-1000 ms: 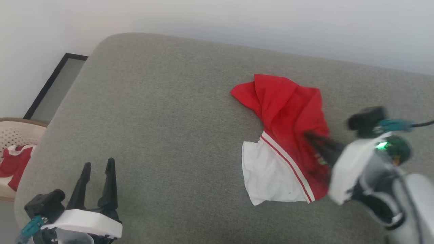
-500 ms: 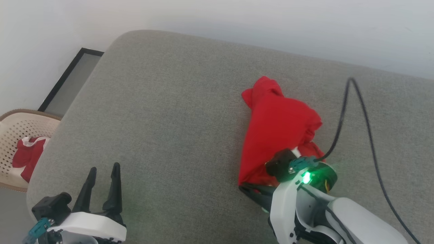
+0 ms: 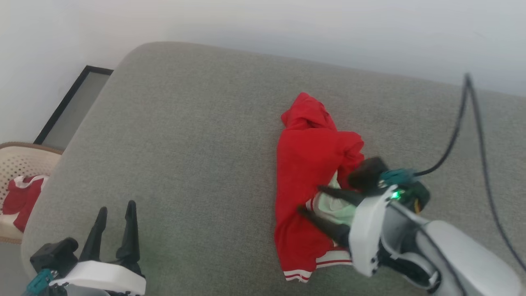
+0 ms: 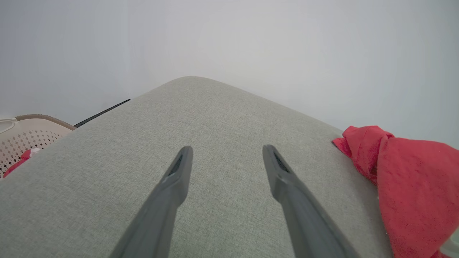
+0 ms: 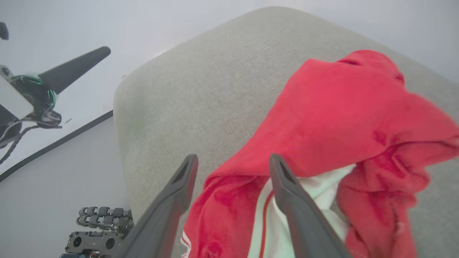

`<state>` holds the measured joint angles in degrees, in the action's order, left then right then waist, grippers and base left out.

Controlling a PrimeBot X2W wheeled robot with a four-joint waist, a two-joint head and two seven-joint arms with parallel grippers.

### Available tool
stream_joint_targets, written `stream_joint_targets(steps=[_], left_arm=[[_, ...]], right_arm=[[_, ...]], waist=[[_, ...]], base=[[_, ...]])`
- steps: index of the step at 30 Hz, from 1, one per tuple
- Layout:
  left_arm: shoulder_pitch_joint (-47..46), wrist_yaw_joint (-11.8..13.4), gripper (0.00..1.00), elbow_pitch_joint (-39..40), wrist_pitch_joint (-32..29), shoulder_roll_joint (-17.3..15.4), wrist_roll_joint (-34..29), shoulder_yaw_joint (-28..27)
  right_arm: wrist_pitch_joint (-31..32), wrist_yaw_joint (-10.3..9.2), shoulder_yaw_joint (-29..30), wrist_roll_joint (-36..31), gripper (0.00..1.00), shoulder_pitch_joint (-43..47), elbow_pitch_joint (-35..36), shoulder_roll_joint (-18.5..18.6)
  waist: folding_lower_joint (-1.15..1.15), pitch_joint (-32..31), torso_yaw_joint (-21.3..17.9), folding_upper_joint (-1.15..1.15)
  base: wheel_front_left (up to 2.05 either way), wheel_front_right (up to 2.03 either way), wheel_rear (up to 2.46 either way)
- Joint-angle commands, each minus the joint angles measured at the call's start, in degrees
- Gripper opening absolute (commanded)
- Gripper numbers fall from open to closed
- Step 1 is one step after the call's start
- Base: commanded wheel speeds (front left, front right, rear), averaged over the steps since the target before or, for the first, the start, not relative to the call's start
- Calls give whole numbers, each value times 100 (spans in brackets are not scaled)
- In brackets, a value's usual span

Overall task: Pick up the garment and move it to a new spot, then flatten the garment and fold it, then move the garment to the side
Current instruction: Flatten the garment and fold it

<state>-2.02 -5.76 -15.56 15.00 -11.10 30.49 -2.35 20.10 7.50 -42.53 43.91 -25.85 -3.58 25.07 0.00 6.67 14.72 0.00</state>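
Head view: over the grey cushion's (image 3: 185, 135) near left corner the left gripper (image 3: 117, 206) hung spread and empty; right of the cushion's middle the right gripper (image 3: 310, 200), fingers likewise parted, hovered over the middle of the garment (image 3: 308, 164), gripping nothing; on pulling away, a fingertip could snag the loose fabric and drag the heap; farther back, bunched folds might resist flattening.

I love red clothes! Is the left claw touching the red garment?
No, the left claw stands open over the bare grey cushion, apart from the red garment.
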Motion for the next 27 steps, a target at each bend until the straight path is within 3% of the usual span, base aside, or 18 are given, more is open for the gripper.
stream_joint_targets(steps=[1, 12, 17, 27], left_arm=[[89, -4, 100, -7, 26, -6, -80, -43], [68, -73, 100, -10, 26, 77, -169, -117], [-75, -115, 100, -70, 26, 146, -262, -62], [-301, -152, 100, -170, 26, 287, -397, 25]], right_arm=[[-61, -2, 113, 20, 100, 29, 69, 38], [467, -2, 918, -297, 100, 442, 273, 289], [803, -2, 917, -591, 100, 530, 67, 250], [884, -2, 558, -920, 100, 252, -549, 160]], waist=[[0, -25, -36, 0], [0, -56, -68, 0], [0, -15, 31, 0], [0, 128, 277, 0]], base=[[0, 0, 0], [0, 0, 0], [0, 0, 0], [0, 0, 0]])
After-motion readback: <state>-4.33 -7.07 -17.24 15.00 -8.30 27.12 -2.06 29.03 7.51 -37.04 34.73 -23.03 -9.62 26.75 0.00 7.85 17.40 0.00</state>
